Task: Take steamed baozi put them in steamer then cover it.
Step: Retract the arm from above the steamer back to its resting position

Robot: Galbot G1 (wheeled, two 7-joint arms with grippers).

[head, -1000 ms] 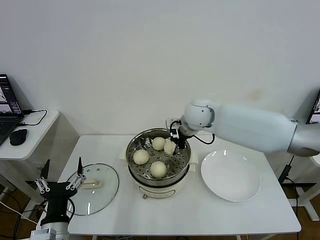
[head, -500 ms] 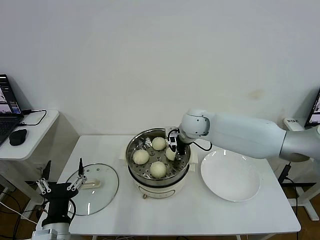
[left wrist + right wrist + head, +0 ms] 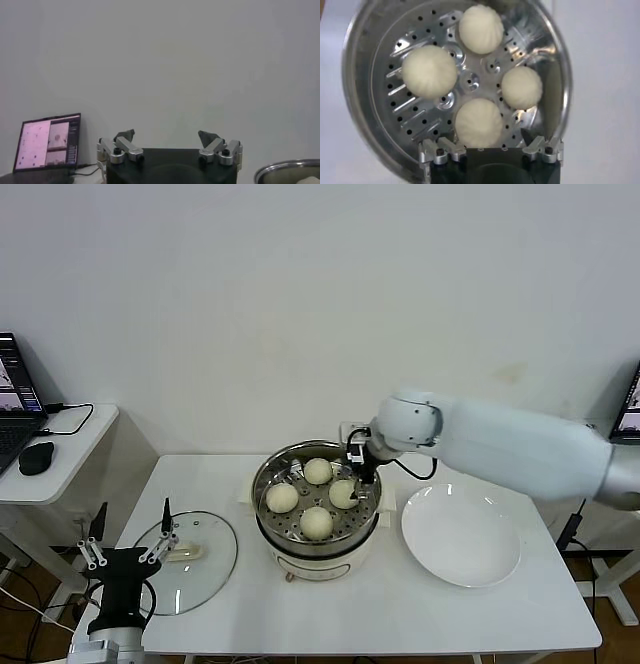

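White table [image 3: 300, 604], steamer [image 3: 287, 170] cut off

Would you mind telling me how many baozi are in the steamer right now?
4, all in the steamer: one at the back, one on the left, one on the right, one at the front. None look hidden.

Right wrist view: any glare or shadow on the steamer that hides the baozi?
Right wrist view: the steamer wall gives bright reflections, yet all four baozi read clearly. Head view: even light, soft shadows under the cover and plate, no harsh glare.
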